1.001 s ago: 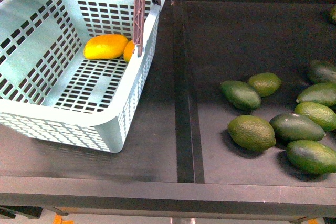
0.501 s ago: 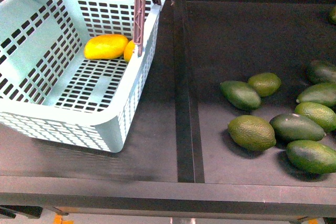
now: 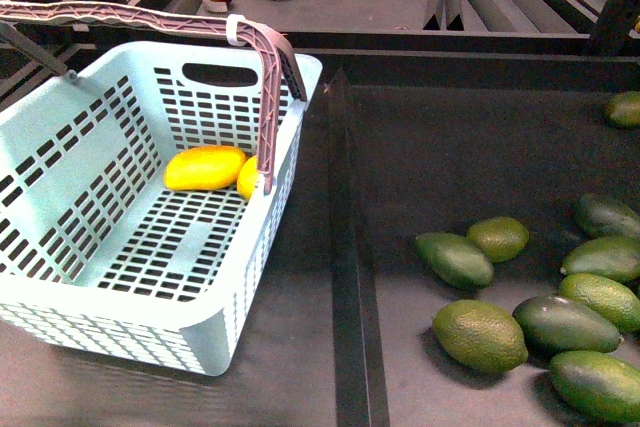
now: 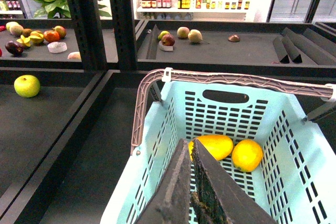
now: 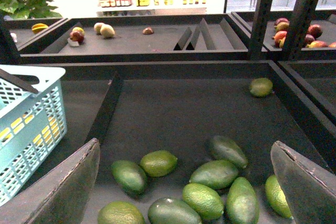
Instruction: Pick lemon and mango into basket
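The light aqua plastic basket with slotted lattice walls (image 3: pixel 130 247) sits on the left side of the dark shelf, its brownish-mauve ribbed handle (image 3: pixel 262 97) raised over it (a white tie shows on the bar). Inside, against the far right part of the floor, lies the elongated yellow-orange mango (image 3: pixel 204 168), and just beside it to the right, touching or nearly so, the small bright yellow lemon (image 3: pixel 248 178), partly hidden behind the handle in the front view but plain in the left wrist view (image 4: pixel 247 155).

The left gripper (image 4: pixel 192 150) hangs above the basket's near side, its two dark fingers pressed together with nothing between them. The right gripper (image 5: pixel 186 182) is over the right compartment, jaws spread wide and empty, one finger (image 5: pixel 58 192) at each edge of its view.

Right of a low black divider (image 3: pixel 345 247), a cluster of dark green oval fruits (image 3: pixel 478 335) lies scattered on the shelf, well apart from the basket.
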Controlling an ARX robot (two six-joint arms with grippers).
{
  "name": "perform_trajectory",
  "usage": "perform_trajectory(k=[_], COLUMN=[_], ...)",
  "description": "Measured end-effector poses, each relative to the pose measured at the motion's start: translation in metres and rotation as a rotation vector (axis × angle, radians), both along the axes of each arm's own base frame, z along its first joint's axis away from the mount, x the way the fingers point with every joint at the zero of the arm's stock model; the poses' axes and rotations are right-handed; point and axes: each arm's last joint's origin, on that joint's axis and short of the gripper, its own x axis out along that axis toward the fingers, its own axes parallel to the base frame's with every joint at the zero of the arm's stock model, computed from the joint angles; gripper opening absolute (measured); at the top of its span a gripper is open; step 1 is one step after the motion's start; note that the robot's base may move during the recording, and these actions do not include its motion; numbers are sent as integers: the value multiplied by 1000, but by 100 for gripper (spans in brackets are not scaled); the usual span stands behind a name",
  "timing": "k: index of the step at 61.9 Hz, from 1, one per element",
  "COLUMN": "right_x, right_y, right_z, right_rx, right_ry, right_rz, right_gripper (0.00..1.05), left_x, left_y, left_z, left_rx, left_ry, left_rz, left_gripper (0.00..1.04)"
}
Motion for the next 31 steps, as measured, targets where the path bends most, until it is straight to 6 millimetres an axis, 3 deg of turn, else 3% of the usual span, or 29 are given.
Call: perform_trajectory(k=[31], right_x=[0], right_y=[0], right_z=[0], right_rx=[0], right_ry=[0], right_rz=[0], right_gripper=[96], left_x=[-35], left_y=[0], left_z=[-16], left_rx=[2], left_ry=[-14], left_rz=[-1], left_gripper=[3])
